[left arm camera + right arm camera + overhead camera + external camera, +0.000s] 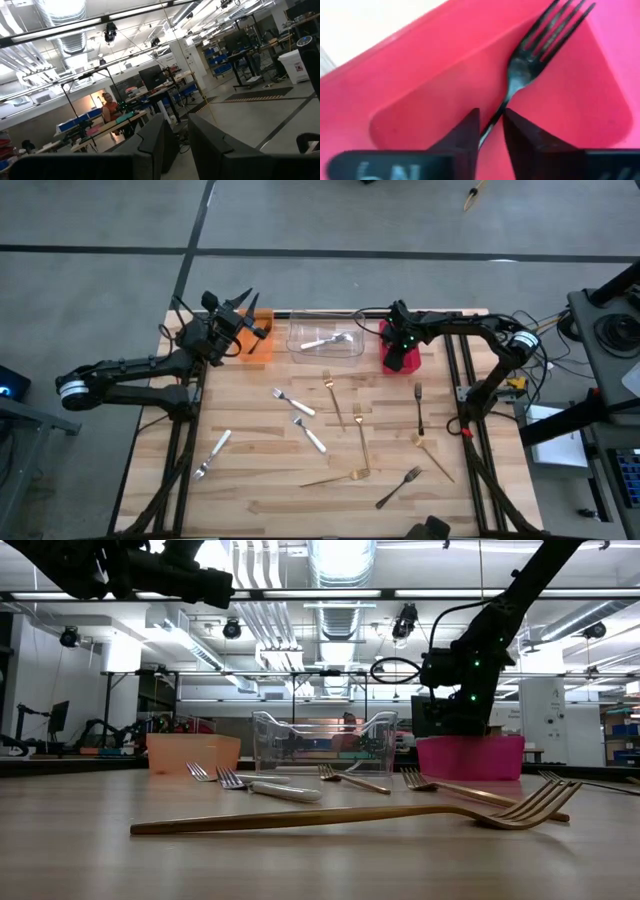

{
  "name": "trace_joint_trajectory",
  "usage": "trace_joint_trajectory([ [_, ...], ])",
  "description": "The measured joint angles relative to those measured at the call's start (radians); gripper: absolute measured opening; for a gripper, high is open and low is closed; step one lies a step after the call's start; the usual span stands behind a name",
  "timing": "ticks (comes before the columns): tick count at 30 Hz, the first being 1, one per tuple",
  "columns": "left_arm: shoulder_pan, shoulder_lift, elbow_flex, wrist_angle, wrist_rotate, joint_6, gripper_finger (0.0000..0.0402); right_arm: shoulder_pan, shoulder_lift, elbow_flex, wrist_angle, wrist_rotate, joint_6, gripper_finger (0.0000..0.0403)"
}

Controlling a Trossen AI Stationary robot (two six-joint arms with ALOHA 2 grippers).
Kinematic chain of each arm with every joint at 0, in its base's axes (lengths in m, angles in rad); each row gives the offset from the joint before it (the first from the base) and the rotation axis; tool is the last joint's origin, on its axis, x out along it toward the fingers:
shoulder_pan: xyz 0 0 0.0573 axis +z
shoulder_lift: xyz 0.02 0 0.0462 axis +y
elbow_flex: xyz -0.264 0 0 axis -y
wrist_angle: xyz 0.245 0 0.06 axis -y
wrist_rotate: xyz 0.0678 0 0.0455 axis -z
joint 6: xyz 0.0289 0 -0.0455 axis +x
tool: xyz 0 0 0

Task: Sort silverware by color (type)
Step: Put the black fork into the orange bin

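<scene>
Right fingers closing around black fork inside red bin

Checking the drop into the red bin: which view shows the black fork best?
The right wrist view: the black fork lies inside the red bin, its handle between the right gripper fingers. In the high and low views, gripper and bin hide it.
</scene>
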State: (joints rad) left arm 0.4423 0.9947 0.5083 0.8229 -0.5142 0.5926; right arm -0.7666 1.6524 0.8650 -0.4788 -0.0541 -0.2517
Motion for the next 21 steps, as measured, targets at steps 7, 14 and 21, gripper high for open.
trace_joint_trajectory([
  [7, 0.0, 0.0, 0.0, -0.001, 0.0, 0.0, 0.0071, 0.0, -0.045, -0.001, 0.004, 0.001, 0.049, 0.0017],
  [14, 0.0, 0.0, 0.0, -0.001, 0.0, 0.0, 0.0071, 0.0, -0.189, -0.006, -0.011, 0.013, 0.073, 0.0012],
  [21, 0.0, 0.0, 0.0, -0.001, 0.0, -0.021, 0.0071, 0.001, -0.305, -0.006, -0.014, 0.008, 0.121, 0.0012],
])
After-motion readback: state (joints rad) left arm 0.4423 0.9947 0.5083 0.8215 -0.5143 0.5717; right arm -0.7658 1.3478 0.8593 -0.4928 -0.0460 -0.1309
